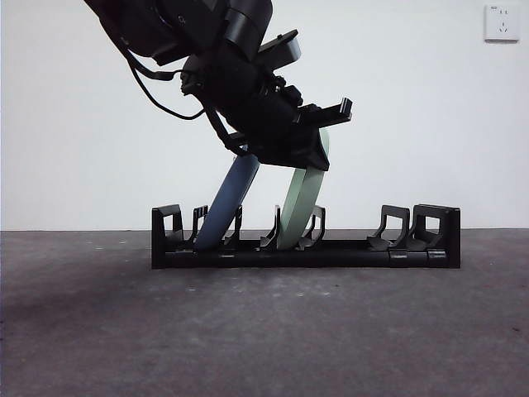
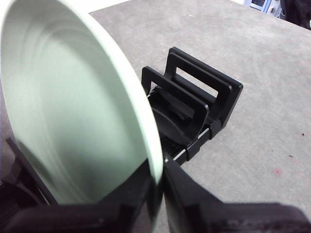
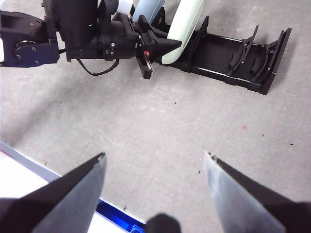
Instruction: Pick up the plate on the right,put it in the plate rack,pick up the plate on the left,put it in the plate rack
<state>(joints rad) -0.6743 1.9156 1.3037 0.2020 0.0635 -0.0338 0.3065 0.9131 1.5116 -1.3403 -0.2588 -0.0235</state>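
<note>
Long low black plastic plate rack [image 1: 306, 244] with upright curved prongs and blocky square ends, set across the grey textured table [image 1: 264, 331], below the white wall [image 1: 413, 107]. Two plates standing in the rack, both tilted with top rims toward 1 o'clock in the front view: round blue plate [image 1: 227, 203] near the 9 o'clock end, round pale green plate [image 1: 302, 207] near the middle. Slots toward the 3 o'clock end unoccupied. Left gripper [image 2: 158, 194] at the green plate's upper rim, jaws pinching the rim between them, one on each face. Seating of the green plate's lower edge between the prongs probably complete, but hidden from the wrist camera. Right gripper [image 3: 155, 170] well apart from the rack, above bare table, jaws spread wide, holding nothing.
</note>
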